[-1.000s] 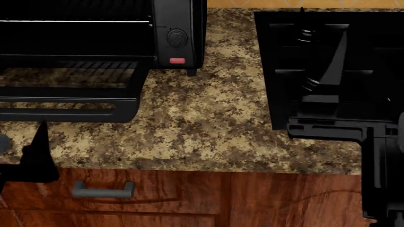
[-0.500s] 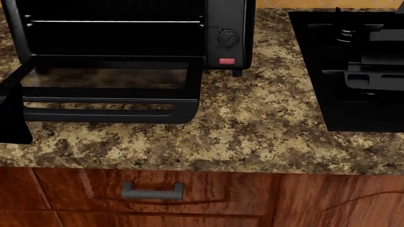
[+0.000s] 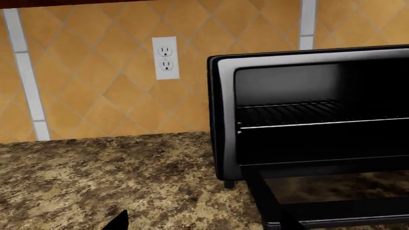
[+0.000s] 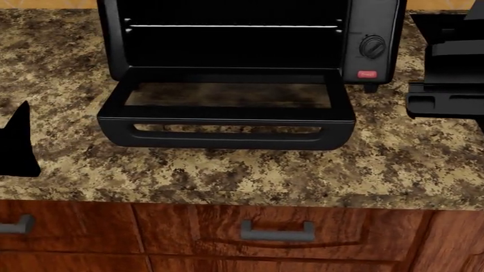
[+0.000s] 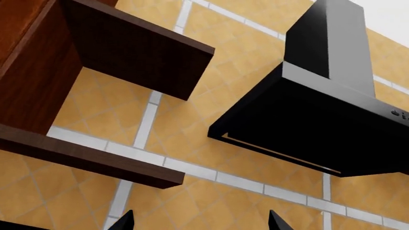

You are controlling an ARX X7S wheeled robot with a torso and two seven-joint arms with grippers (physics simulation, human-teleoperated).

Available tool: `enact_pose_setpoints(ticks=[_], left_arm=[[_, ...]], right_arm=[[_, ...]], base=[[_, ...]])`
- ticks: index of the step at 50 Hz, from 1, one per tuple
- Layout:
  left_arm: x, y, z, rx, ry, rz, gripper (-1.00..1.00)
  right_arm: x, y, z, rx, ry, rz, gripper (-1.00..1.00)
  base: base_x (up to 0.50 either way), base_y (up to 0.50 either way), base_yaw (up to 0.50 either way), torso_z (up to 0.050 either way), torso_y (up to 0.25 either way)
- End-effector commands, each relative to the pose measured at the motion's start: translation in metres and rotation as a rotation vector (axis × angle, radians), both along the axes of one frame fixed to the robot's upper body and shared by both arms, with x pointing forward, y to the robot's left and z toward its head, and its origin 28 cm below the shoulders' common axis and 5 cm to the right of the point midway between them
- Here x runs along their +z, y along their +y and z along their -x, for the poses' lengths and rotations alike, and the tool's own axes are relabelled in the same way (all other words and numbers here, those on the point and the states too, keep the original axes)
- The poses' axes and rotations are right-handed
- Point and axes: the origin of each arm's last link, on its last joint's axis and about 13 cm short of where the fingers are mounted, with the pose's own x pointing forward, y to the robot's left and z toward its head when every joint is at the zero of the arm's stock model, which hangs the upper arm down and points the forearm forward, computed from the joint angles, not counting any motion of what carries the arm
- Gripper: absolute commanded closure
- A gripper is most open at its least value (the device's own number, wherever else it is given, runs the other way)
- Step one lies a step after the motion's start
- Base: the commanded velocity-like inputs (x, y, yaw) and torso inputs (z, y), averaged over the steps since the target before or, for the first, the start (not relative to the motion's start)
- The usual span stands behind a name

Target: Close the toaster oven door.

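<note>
Fingers of the left gripper (image 4: 19,144) sit at nine o'clock of the toaster oven door (image 4: 226,116), holding nothing; their spread is unclear. Right fingers (image 5: 199,221) stand apart, empty, aimed at the wall. That door lies flat on the bench (image 4: 250,173), long axis three-to-nine, handle toward six.

The toaster oven (image 4: 250,34) is black, with a small red button (image 4: 366,74) on its control panel, and its black-framed door (image 4: 226,116) has dark glass through which the mottled brown, tan and black granite countertop (image 4: 226,170) shows. Reddish-brown wood-grain drawer fronts (image 4: 280,232) carry grey handles (image 4: 277,231). The backsplash (image 3: 96,96) is orange-tan diamond-pattern tile with pale grey strips and a white outlet (image 3: 165,58), beside dark brown wooden shelves (image 5: 96,52) and a black range hood (image 5: 319,120).
</note>
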Motion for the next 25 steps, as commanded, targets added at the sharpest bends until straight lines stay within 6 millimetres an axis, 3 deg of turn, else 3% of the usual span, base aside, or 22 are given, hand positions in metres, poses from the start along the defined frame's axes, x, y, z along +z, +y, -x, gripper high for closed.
enact_pose_setpoints(ticks=[1, 5, 25], left_arm=[[-0.0013, -0.0014, -0.0012, -0.011, 0.004, -0.004, -1.00], [-0.0028, -0.0023, -0.0023, -0.014, 0.004, -0.004, -1.00], [-0.0033, -0.0042, -0.0022, -0.025, 0.005, -0.005, -1.00]], right_arm=[[-0.0021, -0.0007, 0.0006, 0.001, 0.002, 0.002, -1.00], [-0.0022, -0.0010, 0.0013, 0.001, 0.013, -0.006, -1.00], [-0.0032, -0.0036, 0.0065, -0.013, 0.015, 0.000, -1.00]], base=[[0.00, 0.50, 0.00, 0.000, 0.000], [0.07, 0.12, 0.00, 0.000, 0.000], [0.50, 0.00, 0.00, 0.000, 0.000]])
